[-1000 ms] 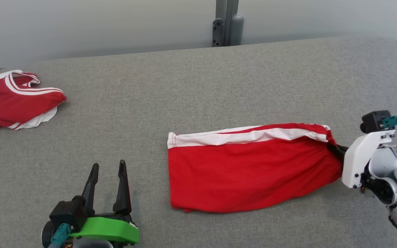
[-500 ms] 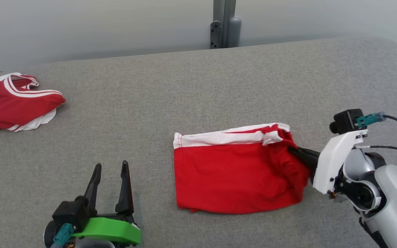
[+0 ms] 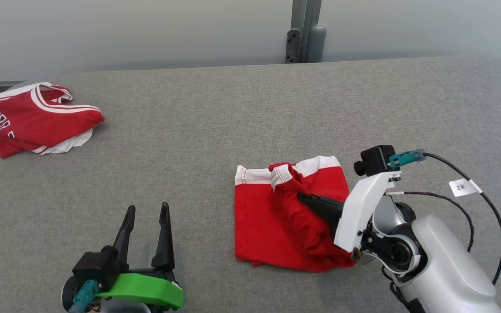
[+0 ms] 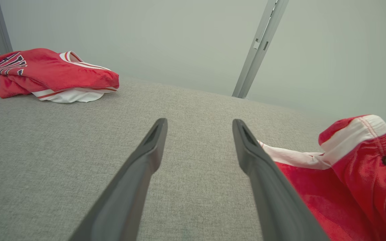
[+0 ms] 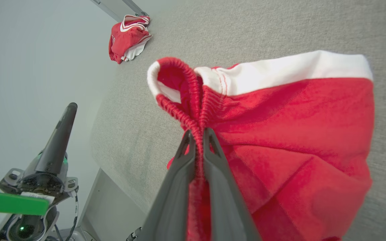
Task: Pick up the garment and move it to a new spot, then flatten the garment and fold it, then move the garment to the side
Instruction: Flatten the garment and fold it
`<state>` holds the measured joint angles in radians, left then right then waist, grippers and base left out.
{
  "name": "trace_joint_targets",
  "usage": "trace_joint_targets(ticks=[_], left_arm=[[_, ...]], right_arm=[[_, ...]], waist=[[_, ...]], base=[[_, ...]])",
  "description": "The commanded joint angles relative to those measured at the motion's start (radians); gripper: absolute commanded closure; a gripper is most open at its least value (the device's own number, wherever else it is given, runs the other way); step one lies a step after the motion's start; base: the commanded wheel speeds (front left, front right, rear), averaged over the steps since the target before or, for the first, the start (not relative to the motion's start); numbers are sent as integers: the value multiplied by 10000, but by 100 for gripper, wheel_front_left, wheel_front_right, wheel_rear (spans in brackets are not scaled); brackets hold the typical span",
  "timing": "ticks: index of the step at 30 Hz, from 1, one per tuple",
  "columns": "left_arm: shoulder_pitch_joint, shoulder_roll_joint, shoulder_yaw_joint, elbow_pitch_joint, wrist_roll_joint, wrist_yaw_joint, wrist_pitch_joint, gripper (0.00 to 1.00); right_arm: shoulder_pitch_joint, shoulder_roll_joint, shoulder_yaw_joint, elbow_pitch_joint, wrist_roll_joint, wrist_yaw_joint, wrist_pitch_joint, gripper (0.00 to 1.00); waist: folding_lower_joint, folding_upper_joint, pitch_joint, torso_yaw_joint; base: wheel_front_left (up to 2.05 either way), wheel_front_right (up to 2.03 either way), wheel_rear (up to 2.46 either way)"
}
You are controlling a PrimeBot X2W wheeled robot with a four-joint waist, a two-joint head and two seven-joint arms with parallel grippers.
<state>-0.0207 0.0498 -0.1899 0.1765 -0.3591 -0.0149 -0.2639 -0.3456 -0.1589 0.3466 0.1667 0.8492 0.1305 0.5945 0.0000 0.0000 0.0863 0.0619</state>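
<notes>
Shorts [image 3: 259, 217] one, jersey [image 3: 28, 126] one, pincers [image 3: 148, 206] [image 3: 300, 197] two

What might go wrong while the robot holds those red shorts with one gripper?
1. The right gripper pinches just a thin bit of the elastic waistband, so the red shorts might slip out.
2. The cloth is bunched near the grip, so the fold may come out wrinkly.
3. The left gripper is open and apart from the shorts; nothing pins them, so they might slide.
</notes>
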Motion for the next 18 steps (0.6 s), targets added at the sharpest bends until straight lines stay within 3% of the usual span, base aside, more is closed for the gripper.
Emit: trace_joint_targets(ticks=[1,12,13,14,15,16,18], left_arm=[[-140,13,-19,12,-16,-8,-7,0],[-112,12,-267,54,-203,73,-7,0],[-103,12,-290,61,-217,80,-7,0],[-94,12,-312,69,-227,91,-7,0],[-93,14,-334,84,-228,101,-7,0],[-95,14,-361,101,-230,107,-7,0],[-95,12,-416,123,-224,101,-7,0]], right_arm=[[-174,162,43,184,-163,4,-130,100],[-1053,971,282,2649,-1552,4,-1369,97],[-1111,1005,358,2843,-1575,4,-1453,91],[-1177,1025,421,3020,-1592,4,-1559,77],[-1250,1040,461,3215,-1615,4,-1676,53],[-1321,1053,534,3347,-1639,4,-1784,0],[-1422,1082,795,3508,-1435,4,-2038,0]], waist=[[0,0,-2,136],[0,0,-7,624],[0,0,-17,655],[0,0,-29,684],[0,0,-42,711],[0,0,-53,733],[0,0,-75,785]], base=[[0,0,0],[0,0,0],[0,0,0],[0,0,0],[0,0,0],[0,0,0],[0,0,0]])
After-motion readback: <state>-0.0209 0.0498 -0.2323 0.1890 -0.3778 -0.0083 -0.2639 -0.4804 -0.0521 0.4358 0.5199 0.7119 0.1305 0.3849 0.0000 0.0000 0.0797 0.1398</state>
